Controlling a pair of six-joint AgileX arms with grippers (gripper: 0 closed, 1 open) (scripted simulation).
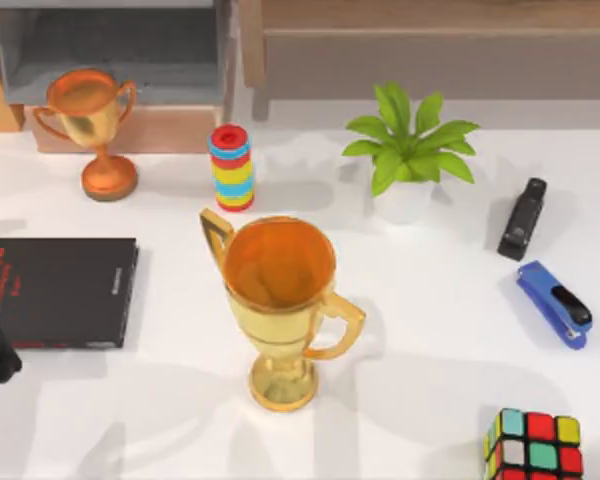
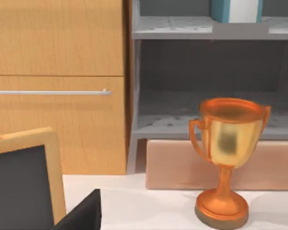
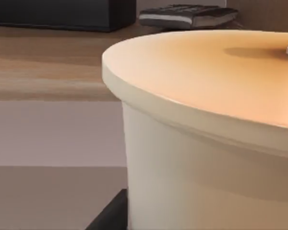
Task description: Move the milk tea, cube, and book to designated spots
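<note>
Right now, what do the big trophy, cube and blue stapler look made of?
Big trophy: looks like polished gold metal, going by its glossy sheen and orange-tinted bowl; could be plated plastic. Cube: looks plastic, black frame with flat coloured squares. Blue stapler: seemingly smooth blue plastic or painted metal, with a black part on top.

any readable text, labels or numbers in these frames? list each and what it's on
None can be read.
Black book: red lettering at its left edge, cut off and too blurred to read; a small pale mark near its right edge, too small.
Cube, staplers, trophies, ring stack: no text seen.
</note>
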